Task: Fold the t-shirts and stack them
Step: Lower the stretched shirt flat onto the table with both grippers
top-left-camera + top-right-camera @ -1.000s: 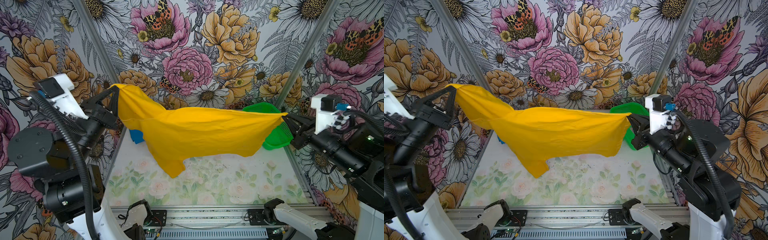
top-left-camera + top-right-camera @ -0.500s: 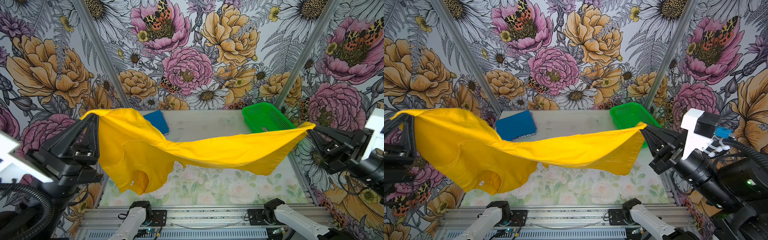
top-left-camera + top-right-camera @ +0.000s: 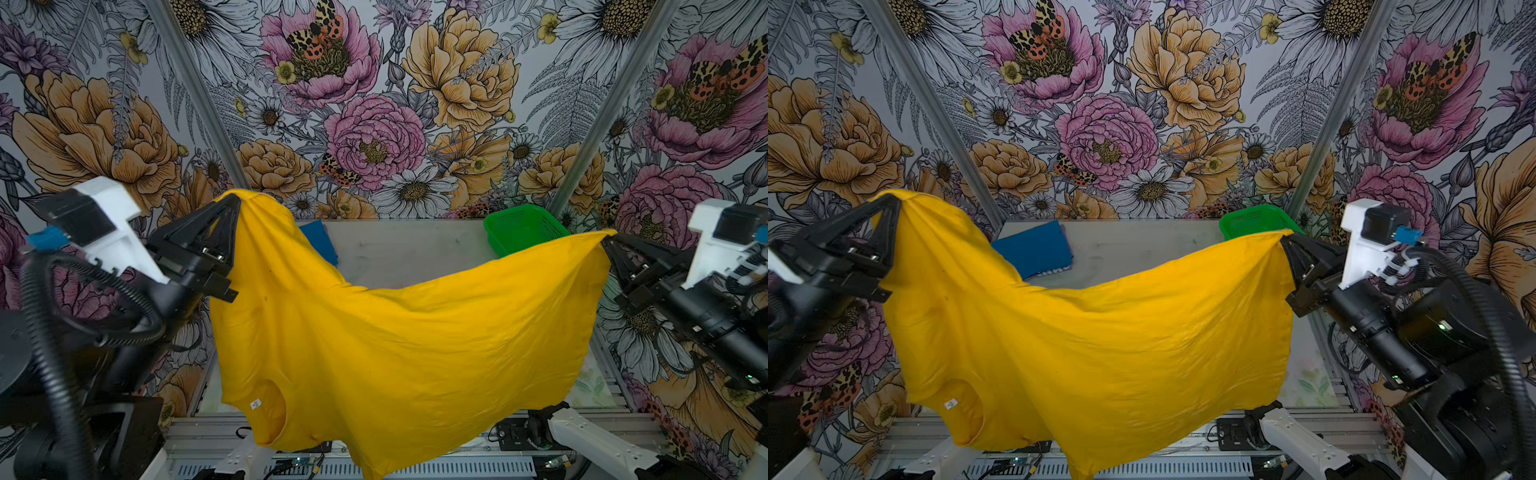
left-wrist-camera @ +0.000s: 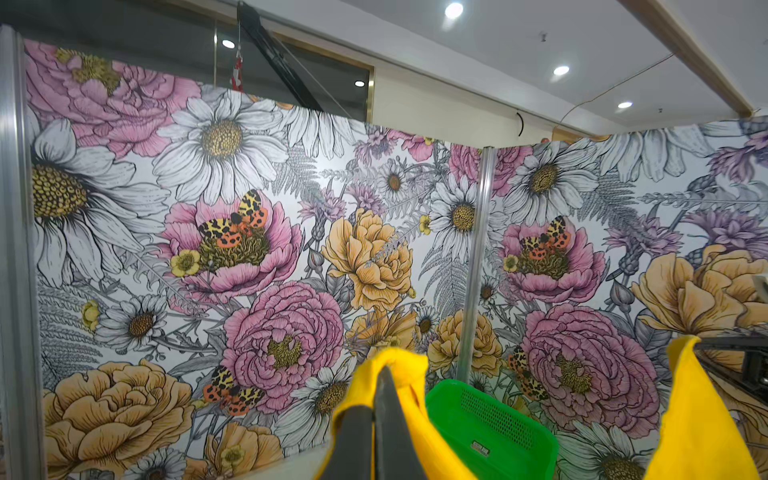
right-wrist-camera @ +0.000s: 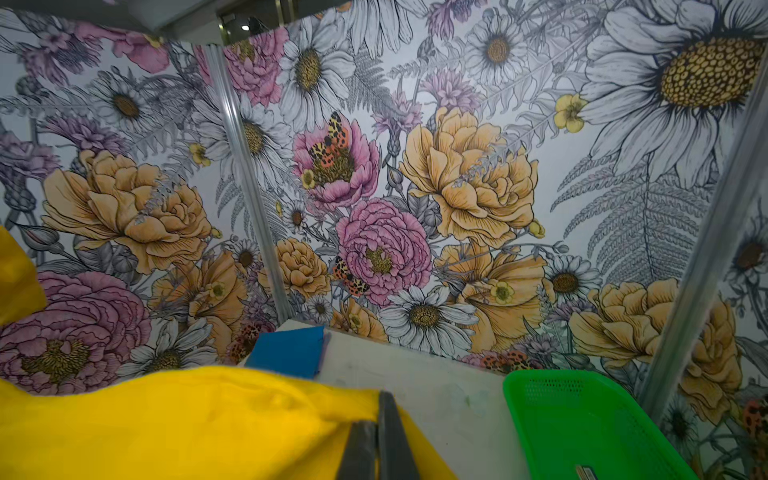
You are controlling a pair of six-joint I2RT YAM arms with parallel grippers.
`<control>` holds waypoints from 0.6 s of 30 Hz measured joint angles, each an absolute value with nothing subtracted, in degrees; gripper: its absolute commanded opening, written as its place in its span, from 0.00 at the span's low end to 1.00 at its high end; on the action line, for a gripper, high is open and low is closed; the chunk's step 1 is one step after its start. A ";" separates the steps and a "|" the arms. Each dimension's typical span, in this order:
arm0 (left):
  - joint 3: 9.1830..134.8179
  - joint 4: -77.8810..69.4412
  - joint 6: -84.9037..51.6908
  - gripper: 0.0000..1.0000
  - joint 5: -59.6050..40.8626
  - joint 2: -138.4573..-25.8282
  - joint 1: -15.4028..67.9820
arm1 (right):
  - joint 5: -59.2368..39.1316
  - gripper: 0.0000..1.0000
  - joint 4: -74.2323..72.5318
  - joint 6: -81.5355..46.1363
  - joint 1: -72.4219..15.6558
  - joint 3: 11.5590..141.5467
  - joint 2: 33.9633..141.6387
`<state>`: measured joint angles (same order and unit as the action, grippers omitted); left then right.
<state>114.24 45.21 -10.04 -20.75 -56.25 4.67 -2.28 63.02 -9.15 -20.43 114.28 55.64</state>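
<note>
The mustard-yellow t-shirt hangs spread in the air between both arms, sagging in the middle, collar and label low on the left. My left gripper is shut on its upper left corner, seen close in the left wrist view. My right gripper is shut on the upper right corner, seen close in the right wrist view. The folded bright blue t-shirt lies flat at the table's back left, partly hidden by the yellow cloth.
A bright green perforated basket stands at the back right of the pale table. Floral walls enclose the back and both sides. The hanging shirt hides most of the table's front.
Both arms have raised the yellow shirt and drawn it toward the front. It now hangs as a wide sheet instead of a taut band; the blue shirt is partly covered again.
</note>
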 measured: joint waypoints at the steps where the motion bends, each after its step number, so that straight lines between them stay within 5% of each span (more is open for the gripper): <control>1: 110.59 43.70 -10.07 0.00 -20.75 -57.43 4.67 | -0.62 0.00 62.70 -8.97 -20.29 111.85 57.04; 10: 71.44 21.93 -16.64 0.00 -18.17 -75.70 7.29 | -0.16 0.00 45.32 -10.11 -10.33 81.73 81.23; 18: 71.16 10.28 -22.11 0.00 -17.54 -102.89 7.99 | -0.45 0.00 38.48 -11.05 -5.98 84.05 109.60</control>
<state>71.16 10.28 -22.11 -17.54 -102.89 7.99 -0.45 38.48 -11.05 -5.98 84.05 109.60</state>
